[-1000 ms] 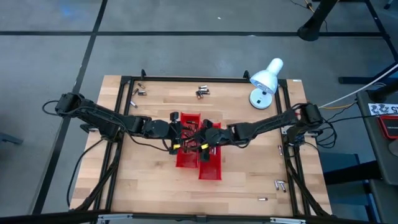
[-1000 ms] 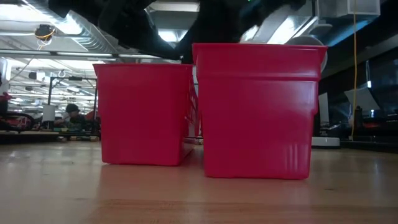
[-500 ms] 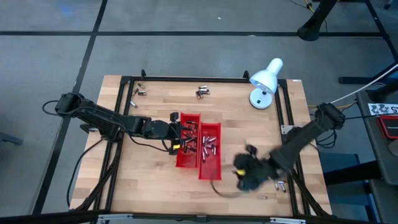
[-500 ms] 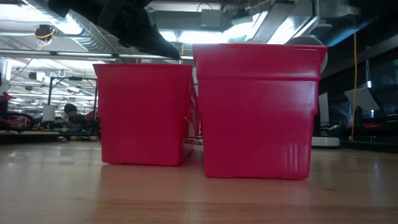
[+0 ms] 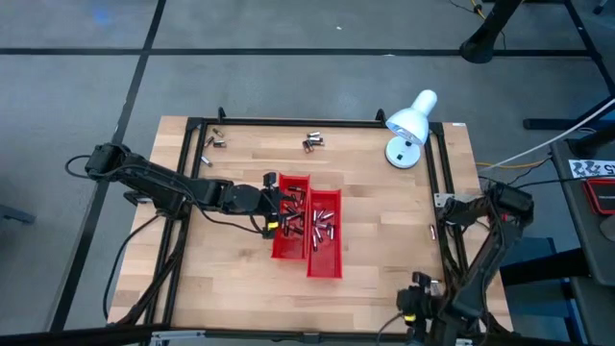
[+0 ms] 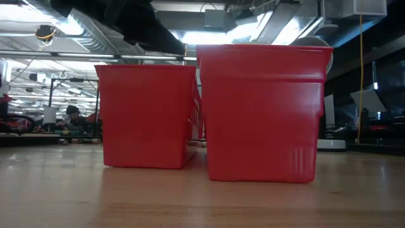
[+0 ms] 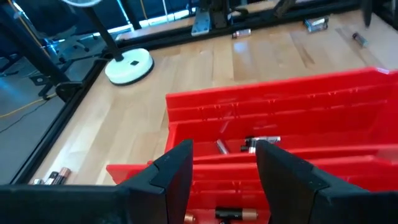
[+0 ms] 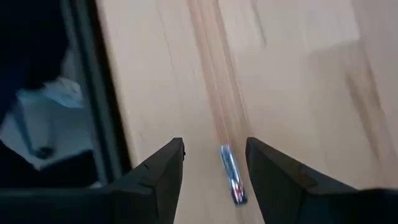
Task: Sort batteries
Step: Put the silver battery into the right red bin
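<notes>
While lying flat, battery (image 8: 232,175) points along the wood grain.

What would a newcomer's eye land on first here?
Two red trays side by side at the table's middle, batteries scattered inside, with the left gripper open over the left tray. Then the white desk lamp at the far right corner. The right gripper is open above a loose battery near the table's right edge.

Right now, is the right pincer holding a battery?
No, the right pincer is open above the wooden table, and one battery lies loose on the wood between its fingers.
</notes>
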You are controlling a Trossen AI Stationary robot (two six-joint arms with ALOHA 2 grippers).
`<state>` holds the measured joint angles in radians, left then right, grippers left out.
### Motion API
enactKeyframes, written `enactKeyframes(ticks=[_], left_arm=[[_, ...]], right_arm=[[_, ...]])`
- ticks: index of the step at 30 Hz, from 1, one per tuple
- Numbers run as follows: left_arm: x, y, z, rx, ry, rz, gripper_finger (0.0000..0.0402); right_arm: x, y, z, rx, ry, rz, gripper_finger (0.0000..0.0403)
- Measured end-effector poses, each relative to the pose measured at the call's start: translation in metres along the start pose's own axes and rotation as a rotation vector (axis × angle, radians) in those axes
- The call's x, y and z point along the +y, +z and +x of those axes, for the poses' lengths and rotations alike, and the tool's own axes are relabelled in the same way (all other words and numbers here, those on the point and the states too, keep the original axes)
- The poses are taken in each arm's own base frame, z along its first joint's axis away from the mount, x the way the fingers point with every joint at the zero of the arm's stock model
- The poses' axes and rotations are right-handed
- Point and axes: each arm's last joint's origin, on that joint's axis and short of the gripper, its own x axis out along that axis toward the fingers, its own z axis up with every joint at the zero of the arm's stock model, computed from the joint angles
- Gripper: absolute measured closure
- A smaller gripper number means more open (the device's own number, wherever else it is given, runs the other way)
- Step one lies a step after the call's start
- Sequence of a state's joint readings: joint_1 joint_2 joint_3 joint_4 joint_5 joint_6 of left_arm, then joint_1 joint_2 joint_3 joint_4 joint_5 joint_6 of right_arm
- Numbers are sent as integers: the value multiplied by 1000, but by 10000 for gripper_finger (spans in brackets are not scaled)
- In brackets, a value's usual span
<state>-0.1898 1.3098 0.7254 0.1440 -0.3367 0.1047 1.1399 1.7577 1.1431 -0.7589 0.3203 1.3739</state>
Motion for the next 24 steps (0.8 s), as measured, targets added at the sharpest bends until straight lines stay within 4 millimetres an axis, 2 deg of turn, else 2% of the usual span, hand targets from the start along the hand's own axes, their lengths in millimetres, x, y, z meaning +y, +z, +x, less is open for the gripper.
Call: enactKeyframes(ticks=[6, 12, 16, 20, 22, 24], left_arm=[[-2, 3, -1, -27, -5, -24, 235], [-2, 4, -1, -38, -5, -59, 235], [-2, 4, -1, -43, -5, -91, 235], [-2, 6, -1, -57, -4, -84, 235], [-2, 6, -1, -58, -4, -78, 235], [-1, 6, -1, -57, -1, -60, 235]], right_arm=[[3, -14, 22, 98, -52, -38, 228], [4, -19, 39, 94, -106, -69, 233], [0, -24, 49, 118, -90, -64, 281], [-2, -25, 52, 113, -79, -40, 374], [-2, -25, 52, 109, -80, -34, 384], [-3, -21, 48, 97, -80, -23, 375]])
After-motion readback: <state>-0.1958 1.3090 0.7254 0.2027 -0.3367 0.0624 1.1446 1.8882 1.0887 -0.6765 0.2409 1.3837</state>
